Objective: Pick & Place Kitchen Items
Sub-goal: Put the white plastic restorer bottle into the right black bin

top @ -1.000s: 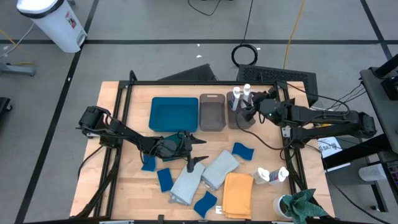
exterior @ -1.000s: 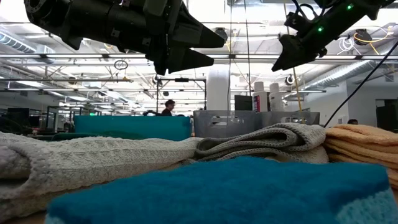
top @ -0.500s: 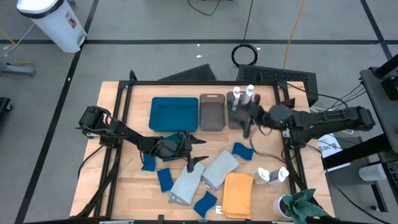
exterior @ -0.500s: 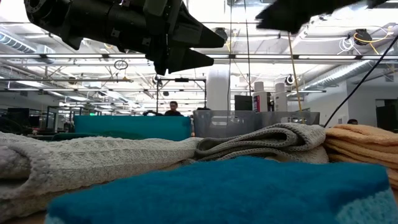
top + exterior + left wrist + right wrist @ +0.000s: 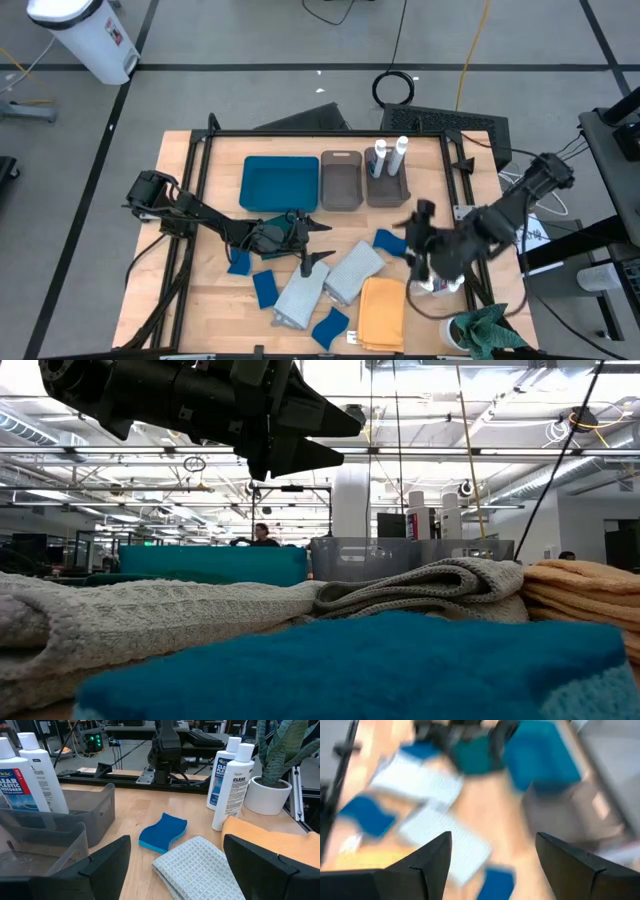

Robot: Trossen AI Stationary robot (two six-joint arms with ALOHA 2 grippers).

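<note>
1. Bottles first: two small white bottles [image 5: 388, 158] with blue labels stand upright in the right-hand grey-brown bin [image 5: 386, 190], and two more white bottles [image 5: 437, 283] wait on the bare wood near the table's right edge, just beside the mustard yellow cloth [image 5: 382, 313].
2. These bottles look rigid, light and smooth-sided, so they may slip or tip; a grip across the body below the cap seems the safest hold.
3. Soft goods lie mid-table: two pale grey folded cloths [image 5: 352, 272] side by side, a dark teal cloth [image 5: 272, 230] under the left arm, and several small blue sponges, one [image 5: 391, 243] between the bins and the waiting bottles.
4. Cloths will sag and unfold if pinched at a corner, so a bite on the thick folded edge is the better choice; sponges are light and squashy and take a squeeze across the short side.
5. Right gripper [image 5: 421, 242] hangs above the table between that blue sponge and the loose bottles, jaws part open with nothing between them in its own wrist view.
6. Its wrist picture is badly smeared, so which item it is lined up over is hard to say; the loose bottles are the nearest, just beside it.
7. Left gripper [image 5: 318, 242] hovers over the table's middle, jaws wide apart and empty, with the grey cloths just ahead.
</note>
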